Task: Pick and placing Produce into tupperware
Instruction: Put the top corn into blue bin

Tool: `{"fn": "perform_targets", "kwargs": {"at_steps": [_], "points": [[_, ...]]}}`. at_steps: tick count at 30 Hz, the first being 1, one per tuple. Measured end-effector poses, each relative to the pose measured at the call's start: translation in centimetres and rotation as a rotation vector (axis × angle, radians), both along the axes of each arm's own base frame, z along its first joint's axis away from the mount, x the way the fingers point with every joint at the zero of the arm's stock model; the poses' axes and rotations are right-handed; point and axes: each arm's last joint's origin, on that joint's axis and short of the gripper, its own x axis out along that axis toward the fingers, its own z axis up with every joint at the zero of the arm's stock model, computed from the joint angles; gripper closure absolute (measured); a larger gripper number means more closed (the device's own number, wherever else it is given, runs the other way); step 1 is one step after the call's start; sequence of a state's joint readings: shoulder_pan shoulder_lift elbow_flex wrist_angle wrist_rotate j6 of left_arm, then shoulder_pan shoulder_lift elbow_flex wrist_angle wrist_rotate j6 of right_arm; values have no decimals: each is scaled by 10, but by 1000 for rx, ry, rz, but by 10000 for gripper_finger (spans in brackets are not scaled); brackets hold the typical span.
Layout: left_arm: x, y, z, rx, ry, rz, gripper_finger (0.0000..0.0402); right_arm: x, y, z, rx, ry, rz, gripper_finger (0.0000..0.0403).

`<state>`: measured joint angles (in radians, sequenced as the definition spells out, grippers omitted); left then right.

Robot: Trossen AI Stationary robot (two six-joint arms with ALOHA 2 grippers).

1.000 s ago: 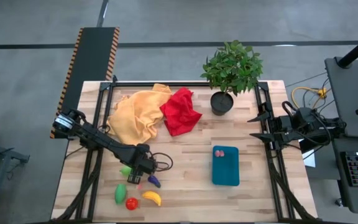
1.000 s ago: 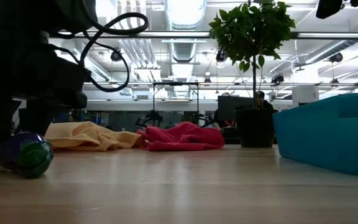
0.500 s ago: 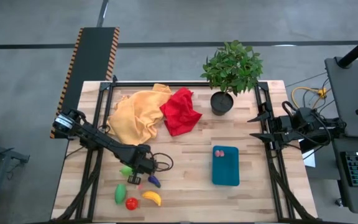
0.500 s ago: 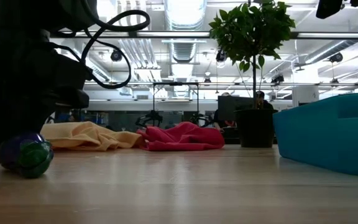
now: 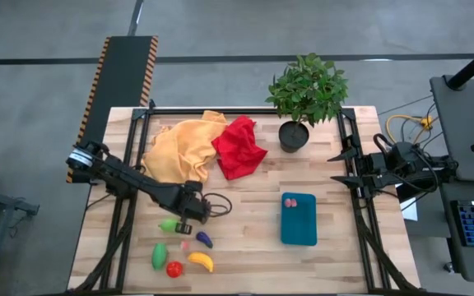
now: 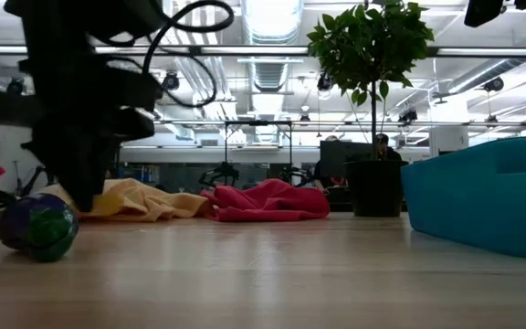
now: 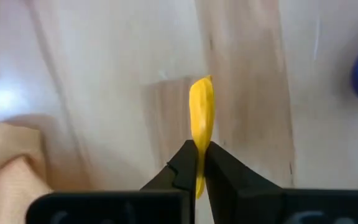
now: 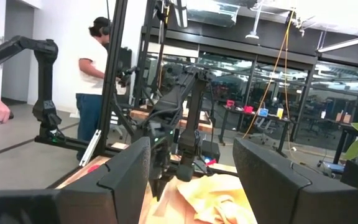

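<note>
On my overhead feed the left gripper (image 5: 189, 220) hangs over the wooden table (image 5: 245, 247), left of centre in the frame. Its wrist camera shows the jaws pinched together on a thin yellow piece (image 7: 201, 115), which stands up edge-on between the two dark fingers (image 7: 182, 168) (I cannot say exactly what this piece is).

The rest of the produce lies in the lower left of the overhead frame:
- a green toy piece (image 5: 168, 224) just beside the gripper
- a second green pod-shaped piece (image 5: 160, 255) lower down
- a round red toy tomato (image 5: 174, 268)
- a curved yellow toy banana (image 5: 201, 261)
- a small purple toy eggplant (image 5: 204, 239)
- a small pink bit (image 5: 184, 245)

The teal-blue rectangular plastic tupperware (image 5: 299, 230) sits right of centre, well apart from the left gripper. Two small pink pieces (image 5: 289, 201) lie in its upper end.

The right gripper (image 8: 191, 180) waits at the right edge of the table, its jaws spread wide and holding nothing.

An orange-yellow cloth (image 5: 178, 152) and a red cloth (image 5: 239, 146) lie crumpled in the upper middle.
</note>
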<state>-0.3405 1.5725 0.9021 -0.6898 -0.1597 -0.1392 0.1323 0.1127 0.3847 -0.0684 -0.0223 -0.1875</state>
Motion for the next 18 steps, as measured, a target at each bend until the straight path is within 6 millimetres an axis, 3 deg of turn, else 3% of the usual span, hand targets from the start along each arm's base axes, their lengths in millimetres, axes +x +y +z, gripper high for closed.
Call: {"fn": "perform_targets", "kwargs": {"at_steps": [4, 18], "points": [[6, 9, 14, 30, -91, 19, 399, 0, 0, 0, 0, 0, 0, 179], [67, 36, 66, 95, -755, -81, 399, 0, -2, 0, 6, -3, -87, 179]]}}
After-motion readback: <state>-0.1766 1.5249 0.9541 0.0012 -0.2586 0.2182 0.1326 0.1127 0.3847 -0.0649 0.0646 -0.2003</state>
